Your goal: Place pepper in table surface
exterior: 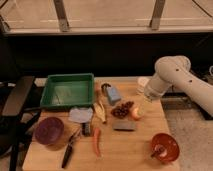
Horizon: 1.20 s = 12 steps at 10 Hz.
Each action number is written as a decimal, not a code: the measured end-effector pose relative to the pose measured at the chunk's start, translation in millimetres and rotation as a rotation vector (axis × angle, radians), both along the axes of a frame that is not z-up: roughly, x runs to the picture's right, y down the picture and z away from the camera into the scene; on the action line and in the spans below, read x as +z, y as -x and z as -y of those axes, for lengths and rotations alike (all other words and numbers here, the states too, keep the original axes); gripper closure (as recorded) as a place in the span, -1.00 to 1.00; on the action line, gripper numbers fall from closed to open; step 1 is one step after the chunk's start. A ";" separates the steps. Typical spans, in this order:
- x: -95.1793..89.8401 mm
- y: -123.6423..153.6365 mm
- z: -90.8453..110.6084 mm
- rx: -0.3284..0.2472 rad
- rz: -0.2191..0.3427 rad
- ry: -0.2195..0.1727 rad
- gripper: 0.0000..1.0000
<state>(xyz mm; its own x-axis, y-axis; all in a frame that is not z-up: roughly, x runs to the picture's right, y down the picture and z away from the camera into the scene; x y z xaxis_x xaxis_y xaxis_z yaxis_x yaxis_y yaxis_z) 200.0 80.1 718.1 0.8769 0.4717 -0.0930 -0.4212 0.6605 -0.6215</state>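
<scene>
The pepper (96, 141) is slim and orange-red. It lies flat on the light tan wooden table surface (125, 150), near the front middle, next to the black pliers (70, 147). My white arm comes in from the right. My gripper (144, 102) hangs at the arm's end over the right side of the table, high above the surface. It is well to the right of the pepper and holds nothing that I can see.
A green tray (67, 91) stands at the back left. A purple bowl (48, 131), a pale cloth (80, 115), a yellow banana-like piece (101, 112), dark grapes (121, 109), a blue block (113, 94) and an orange bowl (165, 147) are on the table.
</scene>
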 end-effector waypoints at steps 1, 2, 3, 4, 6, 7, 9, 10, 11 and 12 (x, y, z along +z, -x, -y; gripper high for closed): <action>-0.2 -0.2 0.0 -0.003 -0.002 -0.001 -0.60; -0.9 1.4 1.9 -0.016 -0.003 -0.004 -0.60; -0.9 8.7 3.0 -0.042 0.009 -0.007 -0.60; -0.5 21.5 1.8 -0.073 0.026 -0.004 -0.60; 2.9 60.0 -4.6 -0.123 0.058 0.009 -0.60; 6.1 84.3 -9.0 -0.132 0.064 0.017 -0.60; 14.3 130.3 -22.4 -0.124 0.062 0.040 -0.60; 18.5 151.9 -29.8 -0.079 0.041 0.046 -0.60; 22.3 171.1 -38.8 -0.013 0.007 0.060 -0.60; 24.6 185.9 -46.0 0.041 -0.019 0.072 -0.60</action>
